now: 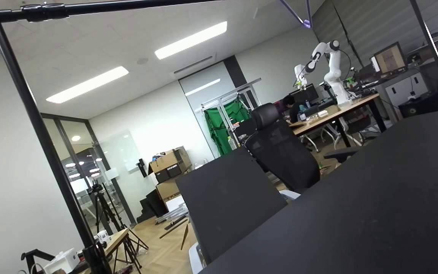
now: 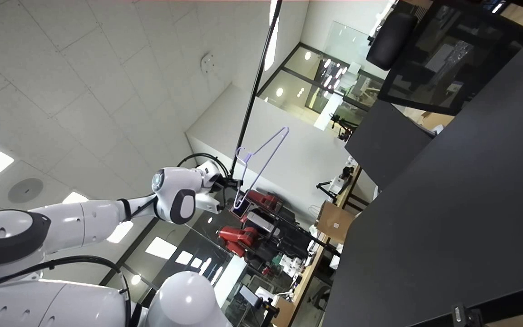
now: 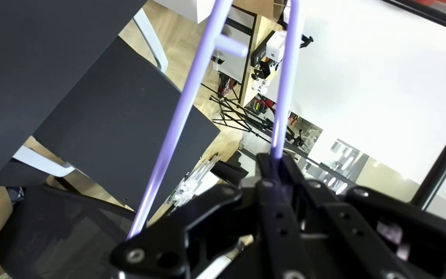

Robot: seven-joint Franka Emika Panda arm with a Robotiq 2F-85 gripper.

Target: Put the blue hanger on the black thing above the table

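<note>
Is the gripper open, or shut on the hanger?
Shut on the blue hanger: the wrist view shows one rod of it pinched in the gripper.

– Here's the gripper (image 3: 276,162), and look at those fingertips (image 3: 263,164)!
– Squeezed nearly together, side by side, only a slim gap between!
– And behind?
– White wrist (image 2: 177,195) right at the gripper's back, forearm (image 2: 86,220) stretched out behind that, rounded elbow joint (image 2: 7,234) beyond, well apart from the fingertips!

No text can be read. A cardboard box (image 1: 169,166) seems to be printed, too small to make out.
</note>
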